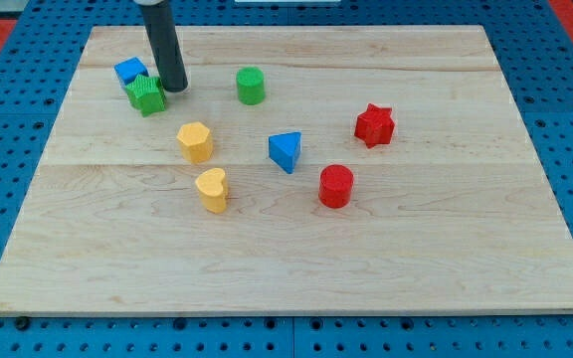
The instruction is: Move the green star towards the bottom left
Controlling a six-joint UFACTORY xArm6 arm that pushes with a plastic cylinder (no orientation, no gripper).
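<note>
The green star [147,95] lies near the board's top left, touching a blue block [128,71] just above and left of it. My tip [175,89] comes down from the view's top and stands right next to the star's right side, at its upper right edge.
A green cylinder [251,86] lies right of my tip. A yellow hexagon block [195,141] and a yellow heart [212,189] lie below. A blue triangle [286,151], red cylinder [335,186] and red star [374,125] lie toward the right. The wooden board [466,268] rests on a blue pegboard.
</note>
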